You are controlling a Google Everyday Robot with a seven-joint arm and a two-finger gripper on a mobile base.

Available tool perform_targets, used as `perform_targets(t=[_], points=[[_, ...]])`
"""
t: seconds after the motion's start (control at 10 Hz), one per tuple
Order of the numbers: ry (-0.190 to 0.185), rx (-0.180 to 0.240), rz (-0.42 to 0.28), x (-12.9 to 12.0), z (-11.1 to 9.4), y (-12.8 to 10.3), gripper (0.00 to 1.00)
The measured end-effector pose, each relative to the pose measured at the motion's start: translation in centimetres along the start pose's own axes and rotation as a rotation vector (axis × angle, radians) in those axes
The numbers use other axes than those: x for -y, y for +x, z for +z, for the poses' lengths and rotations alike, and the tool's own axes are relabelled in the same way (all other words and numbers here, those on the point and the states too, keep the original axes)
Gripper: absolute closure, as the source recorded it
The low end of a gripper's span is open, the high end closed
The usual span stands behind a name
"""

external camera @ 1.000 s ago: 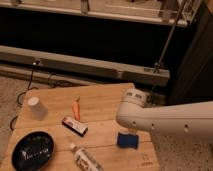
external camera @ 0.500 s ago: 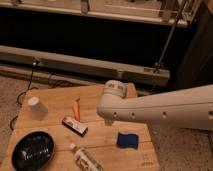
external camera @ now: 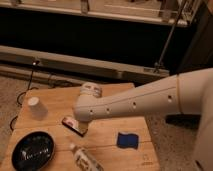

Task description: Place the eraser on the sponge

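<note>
- Our pincer (external camera: 80, 118) is over the eraser (external camera: 73, 125), buried under the arm; we cannot tell whether it grips.
- We see only the eraser's end, at ten o'clock from the sponge (external camera: 127, 140) on the counter (external camera: 55, 99).

So the bench (external camera: 107, 132) is a light wooden top, kinda butcher-block looking. There's a white cup (external camera: 34, 103) standing near the back left corner and a round black plate (external camera: 33, 150) at the front left. A pale bottle (external camera: 85, 159) lies on its side by the front edge, just right of the plate. The blue sponge (external camera: 127, 140) is toward the front right, on its own. The eraser (external camera: 74, 126) lies flat around the middle, partly hidden by the tool (external camera: 81, 116).
</note>
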Motion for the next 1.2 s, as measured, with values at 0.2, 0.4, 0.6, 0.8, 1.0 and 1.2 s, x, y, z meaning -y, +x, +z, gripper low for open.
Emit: perform_targets(t=[0.2, 0.4, 0.6, 0.8, 1.0, 1.2], points=[[-0.058, -0.027, 0.054, -0.7, 3.3, -0.8, 0.28], [-0.062, -0.084, 0.123, -0.2, 5.9, -0.8, 0.28], [-0.039, -0.150, 0.186, 0.4, 7.9, 0.3, 0.28], [-0.009, -0.196, 0.246, 0.7, 10.2, 0.4, 0.28], [-0.015, -0.205, 0.284, 0.1, 11.7, 0.2, 0.28], [-0.029, -0.194, 0.296, -1.0, 13.2, -1.2, 0.38]])
